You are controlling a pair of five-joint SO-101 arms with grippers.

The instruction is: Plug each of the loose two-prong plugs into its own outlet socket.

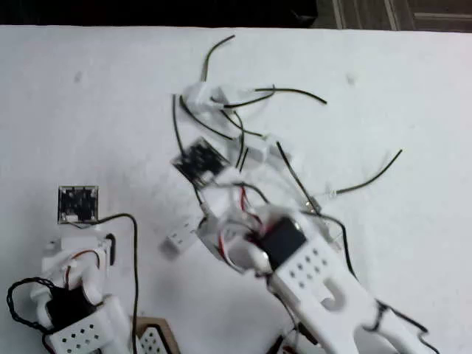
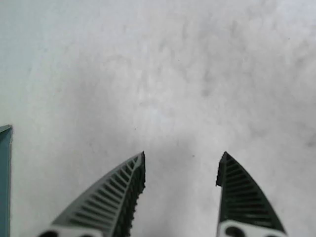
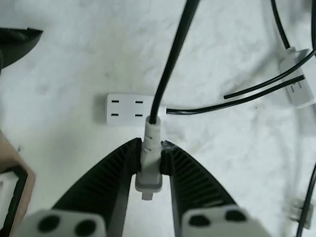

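Note:
My right gripper [image 3: 149, 145] is shut on a white two-prong plug [image 3: 148, 170], whose black cord [image 3: 173, 54] runs away across the table. Just past the fingertips lies a white outlet block [image 3: 129, 108] with two pairs of slots facing up. In the high view this outlet block [image 1: 179, 237] sits beside the right gripper [image 1: 210, 225] at mid-table. More loose plugs [image 3: 298, 84] with black cords lie further off, one plug [image 1: 254, 151] near the cord tangle. My left gripper [image 2: 181, 158] hangs open over bare white table, holding nothing.
Black cords [image 1: 243, 110] spread across the far middle of the table. Two black square camera boards stand out, one on the wrist of the left arm and another on the wrist of the right arm by the tangle. A brown cardboard piece [image 1: 151, 338] lies at the near edge.

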